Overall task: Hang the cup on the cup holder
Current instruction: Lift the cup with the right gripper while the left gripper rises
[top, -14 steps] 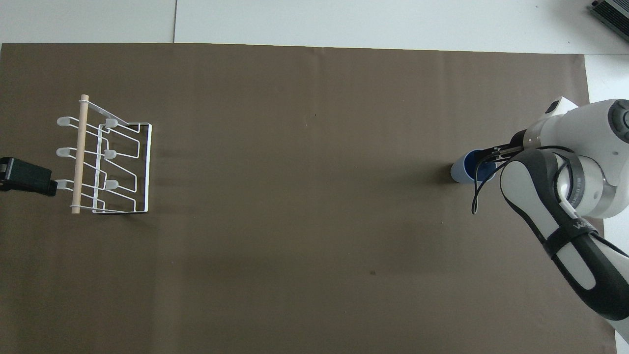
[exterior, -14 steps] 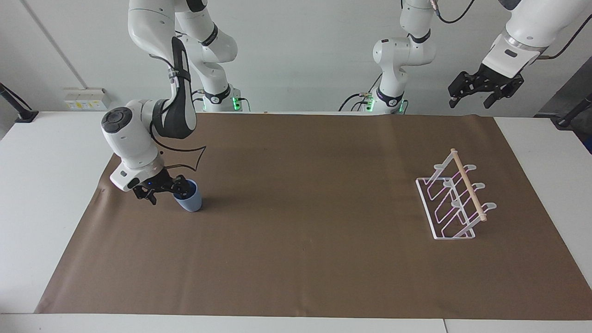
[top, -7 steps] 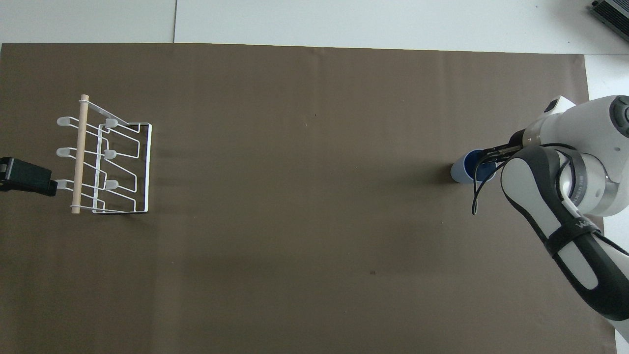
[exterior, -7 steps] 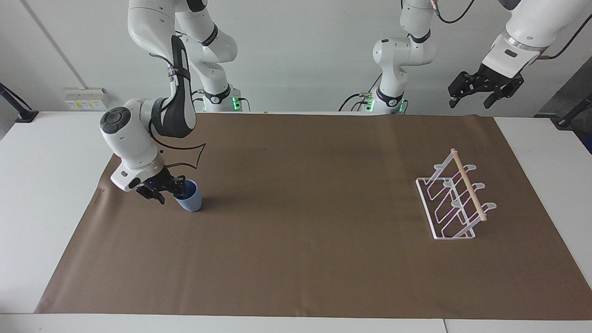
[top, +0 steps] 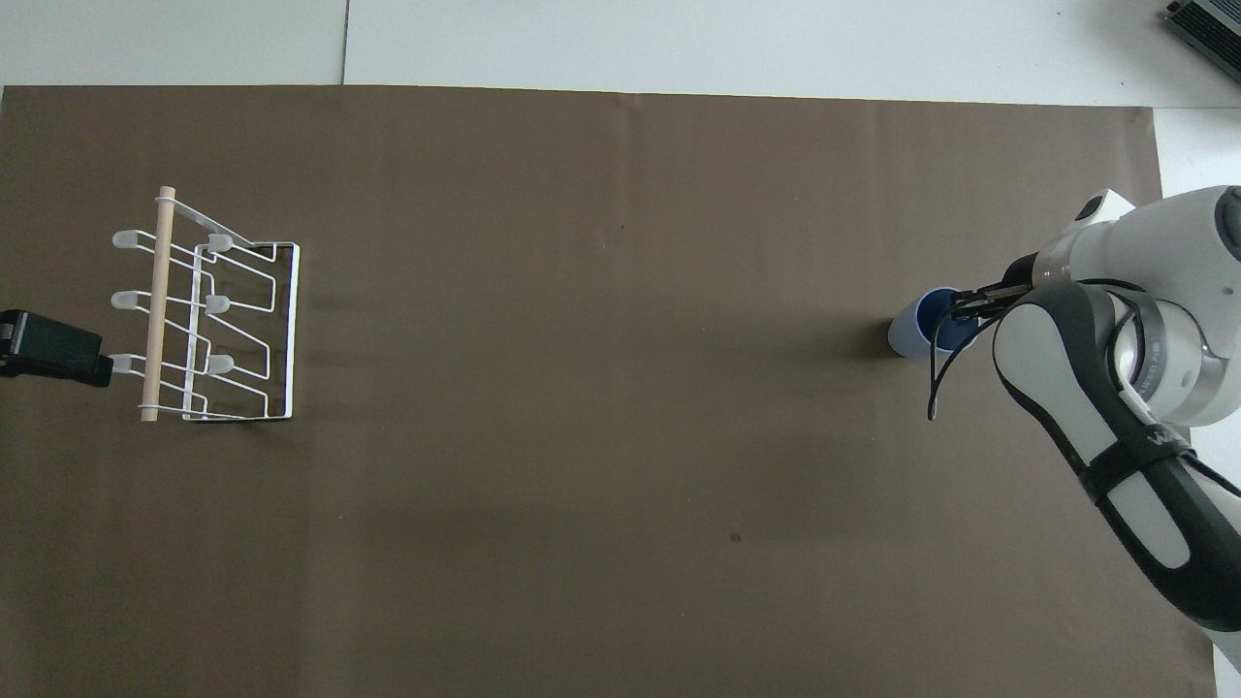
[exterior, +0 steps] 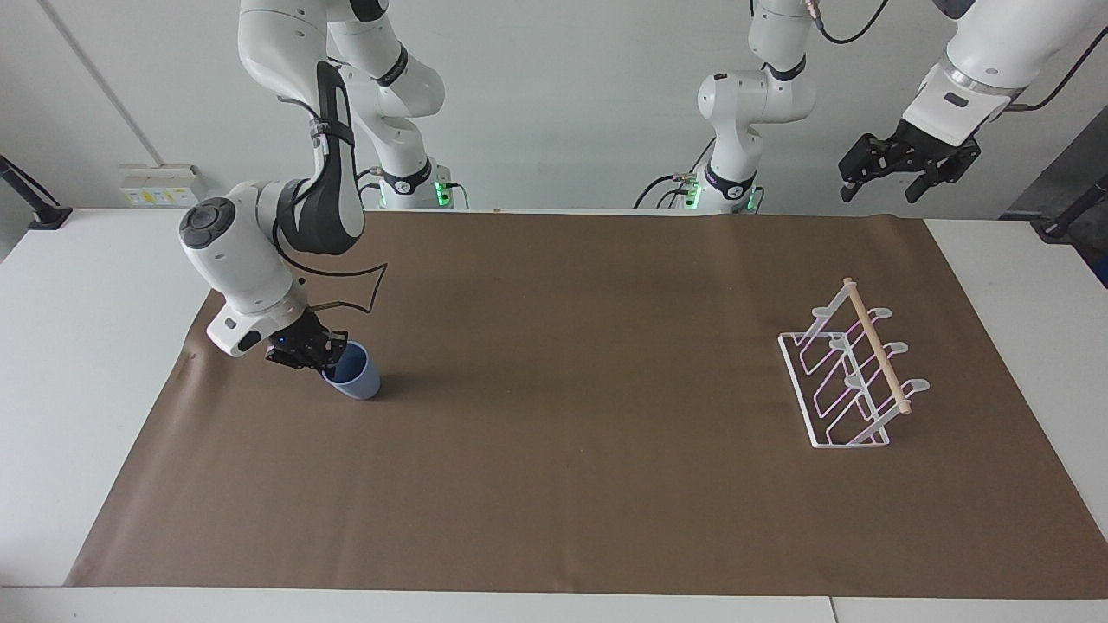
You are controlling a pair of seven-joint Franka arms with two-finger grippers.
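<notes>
Facing view: my right gripper (exterior: 327, 354) has its jaws clenched on the rim of the cup (exterior: 355, 374), which stands on the brown mat (exterior: 554, 484) at the right arm's end of the tabletop. My left gripper (exterior: 892, 177) waits high, jaws released, above the mat's edge.

Overhead view: my right gripper (top: 960, 308) sits at the cup's (top: 911, 330) mouth; the cup holder (top: 208, 320) stands well apart, at the left arm's end.

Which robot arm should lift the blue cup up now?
The right one. The right gripper is already shut on the rim of the cup. The left gripper waits open, high up at the cup holder's end of the table.
</notes>
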